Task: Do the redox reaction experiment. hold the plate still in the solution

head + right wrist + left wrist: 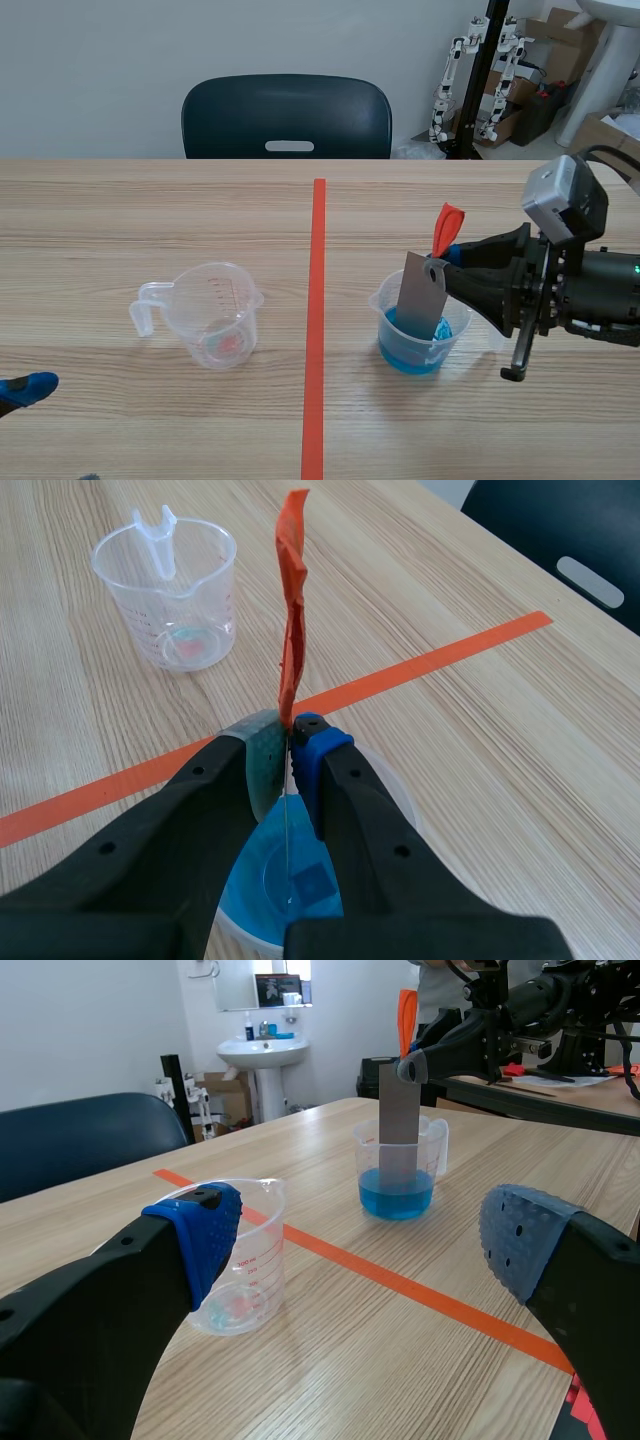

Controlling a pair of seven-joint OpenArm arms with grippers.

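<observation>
Pale wood-grain table [150,220] runs under both my arms, crossed by an orange-red tape line [318,300]. My right tool [455,262] is clamped on the top edge of the grey plate [422,295], one pad pressed to each face. An orange strip [446,228] stands up out of the same pinch.

The plate hangs straight down below that tool into the clear beaker [379,303], its lower end under the blue solution [405,355]. The dipping looks done to me. What is left is the holding: steady and upright.

The plate is thin, flat and dull grey. From my right wrist it shows edge-on, a mere line.

My left tool [355,1245] has its fingers spread wide and grips nothing. A second clear measuring cup [245,1270] stands just ahead of it, beside one finger.
</observation>
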